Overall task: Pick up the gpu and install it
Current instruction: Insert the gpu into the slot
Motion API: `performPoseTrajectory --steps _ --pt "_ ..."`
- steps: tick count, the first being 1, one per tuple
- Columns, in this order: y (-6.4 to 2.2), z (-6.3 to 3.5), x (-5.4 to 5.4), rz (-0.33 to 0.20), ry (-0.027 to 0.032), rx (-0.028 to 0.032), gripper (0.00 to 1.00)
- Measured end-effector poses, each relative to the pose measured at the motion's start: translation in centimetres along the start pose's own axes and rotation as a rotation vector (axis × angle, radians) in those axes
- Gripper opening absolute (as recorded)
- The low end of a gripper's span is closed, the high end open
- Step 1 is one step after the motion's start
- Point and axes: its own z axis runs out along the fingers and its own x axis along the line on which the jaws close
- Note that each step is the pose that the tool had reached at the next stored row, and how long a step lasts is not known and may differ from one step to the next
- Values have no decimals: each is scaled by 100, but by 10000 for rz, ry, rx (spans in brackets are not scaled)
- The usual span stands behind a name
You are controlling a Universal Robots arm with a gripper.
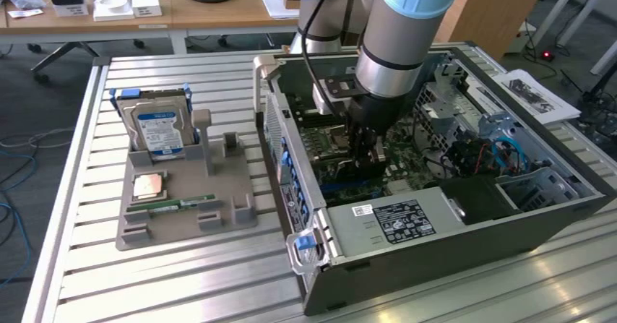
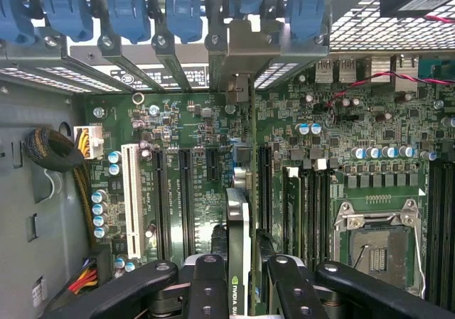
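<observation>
The gpu [image 2: 239,219] is seen edge-on in the wrist view as a thin dark card with a green logo on its near end. It stands upright over the green motherboard [image 2: 185,120], in line with the long black expansion slots [image 2: 186,198]. Its silver end bracket [image 2: 242,56] reaches the rear slot openings of the case. My gripper [image 2: 245,269] is shut on the card, with one black finger [image 2: 207,276] on each side. In the exterior view my gripper [image 1: 366,153] is down inside the open computer case [image 1: 540,214], just above the motherboard.
Blue retention clips [image 2: 128,13] line the case's rear wall. A white slot [image 2: 131,198] and the CPU socket [image 2: 377,241] flank the card. Outside the case, a grey holder [image 1: 183,225] carries a hard drive [image 1: 159,128], a chip [image 1: 147,186] and a memory stick [image 1: 183,204].
</observation>
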Motion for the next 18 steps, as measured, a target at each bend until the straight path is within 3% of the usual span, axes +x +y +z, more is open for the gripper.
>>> performPoseTrajectory --steps 18 --pt "11 -1 1 -2 2 17 26"
